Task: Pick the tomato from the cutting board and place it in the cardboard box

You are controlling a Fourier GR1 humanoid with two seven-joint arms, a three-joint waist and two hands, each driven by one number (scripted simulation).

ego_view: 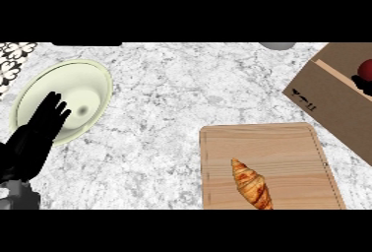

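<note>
One of my hands, the left hand [36, 133], is resting released at the view's left, fingers straight, lying partly over the pale plate [87, 78]. Only a dark sliver of my right hand [362, 84] is showing at the right edge, just under the tomato [367, 68], so I cannot tell whether it is grasping or released. The tomato is showing at the top of the cardboard box [327, 98], well off the cutting board [291, 147], where only a croissant [252, 184] is lying on the desk [174, 98] side. I am judging this as the placing step: I should be lowering the tomato fully within the box walls before letting go, then withdrawing straight upward.
</note>
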